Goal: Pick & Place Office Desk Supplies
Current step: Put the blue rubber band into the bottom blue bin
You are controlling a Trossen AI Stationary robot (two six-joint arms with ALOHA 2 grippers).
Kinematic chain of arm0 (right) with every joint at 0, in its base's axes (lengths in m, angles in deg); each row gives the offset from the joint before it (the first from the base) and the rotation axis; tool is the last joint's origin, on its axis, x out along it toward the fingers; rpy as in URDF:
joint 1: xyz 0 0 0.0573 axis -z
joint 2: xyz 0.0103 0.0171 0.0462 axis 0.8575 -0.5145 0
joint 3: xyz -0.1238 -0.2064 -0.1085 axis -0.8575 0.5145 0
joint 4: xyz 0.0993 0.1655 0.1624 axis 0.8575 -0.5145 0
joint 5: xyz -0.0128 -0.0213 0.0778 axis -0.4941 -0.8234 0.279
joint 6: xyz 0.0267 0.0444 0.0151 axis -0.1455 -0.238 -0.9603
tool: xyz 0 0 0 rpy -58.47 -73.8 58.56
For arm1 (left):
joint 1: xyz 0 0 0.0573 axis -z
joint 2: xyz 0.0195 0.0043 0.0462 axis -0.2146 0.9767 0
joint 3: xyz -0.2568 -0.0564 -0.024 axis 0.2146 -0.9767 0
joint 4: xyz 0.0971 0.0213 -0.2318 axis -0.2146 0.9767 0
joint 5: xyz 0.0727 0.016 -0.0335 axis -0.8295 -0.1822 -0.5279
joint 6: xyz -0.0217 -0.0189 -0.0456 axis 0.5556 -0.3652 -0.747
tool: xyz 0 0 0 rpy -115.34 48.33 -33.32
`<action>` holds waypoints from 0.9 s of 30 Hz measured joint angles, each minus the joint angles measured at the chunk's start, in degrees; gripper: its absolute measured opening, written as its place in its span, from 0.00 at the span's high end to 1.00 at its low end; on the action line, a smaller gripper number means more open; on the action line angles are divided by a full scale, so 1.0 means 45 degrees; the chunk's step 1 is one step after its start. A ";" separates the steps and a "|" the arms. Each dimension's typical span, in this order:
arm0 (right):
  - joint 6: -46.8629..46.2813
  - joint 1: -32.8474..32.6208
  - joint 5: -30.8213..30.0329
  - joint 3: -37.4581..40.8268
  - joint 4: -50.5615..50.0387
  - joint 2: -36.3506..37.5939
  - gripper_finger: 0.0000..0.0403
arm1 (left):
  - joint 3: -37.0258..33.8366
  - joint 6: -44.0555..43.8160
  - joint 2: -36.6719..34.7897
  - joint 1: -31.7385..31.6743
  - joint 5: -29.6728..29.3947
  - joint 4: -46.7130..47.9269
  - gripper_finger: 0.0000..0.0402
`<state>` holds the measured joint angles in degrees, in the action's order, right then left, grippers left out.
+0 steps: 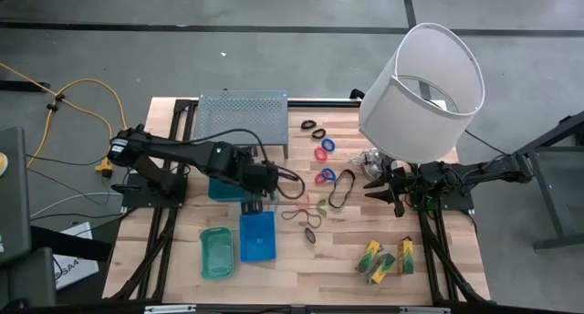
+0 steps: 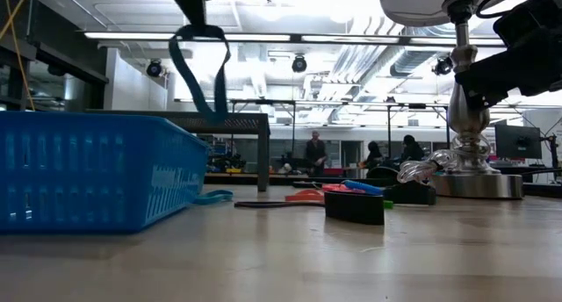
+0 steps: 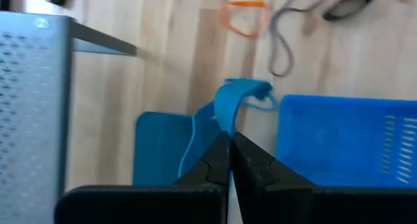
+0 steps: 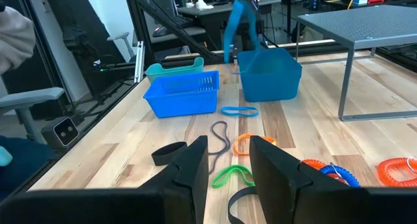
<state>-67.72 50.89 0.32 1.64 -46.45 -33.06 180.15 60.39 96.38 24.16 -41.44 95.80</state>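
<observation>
Left gripper (image 3: 229, 155): fingers pressed together, pinching a blue band (image 3: 225, 110) by its upper end. The band hangs as a limp flat loop, long axis near vertical, clear of the bench (image 1: 301, 268). In the low view it dangles above and just behind the blue tray (image 2: 88, 170). From above, the gripper sits between the teal bin (image 1: 219, 188) and the blue tray, so which container lies directly beneath cannot be told. Judgement: the release turns on that alignment; a small shift toward either container decides the drop.

Right gripper (image 4: 228, 162): fingers spread, holding nothing, waiting under the lamp (image 1: 424, 86). Loose bands and rings lie on the bench just ahead of it, nearer this arm than the left.
</observation>
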 joint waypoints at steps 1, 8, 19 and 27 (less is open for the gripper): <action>-0.0004 0.0005 0.0000 0.0005 0.0000 0.0000 0.75 | 0.0000 -0.0027 0.0000 0.0153 0.0201 -0.0005 1.00; -0.0004 0.0005 0.0000 0.0000 0.0000 0.0000 0.75 | -0.0005 -0.1094 -0.0206 0.1320 0.0773 0.0144 1.00; 0.0000 0.0000 0.0000 0.0005 0.0000 0.0000 0.75 | -0.0005 -0.2464 -0.0541 0.3314 0.0098 0.0939 1.00; 0.0001 0.0002 0.0000 0.0000 0.0000 0.0000 0.75 | -0.0005 -0.2976 -0.0529 0.4064 -0.0425 0.0986 1.00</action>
<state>-67.72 50.90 0.32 1.64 -46.45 -33.06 180.12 47.00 93.99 42.44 -43.36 100.24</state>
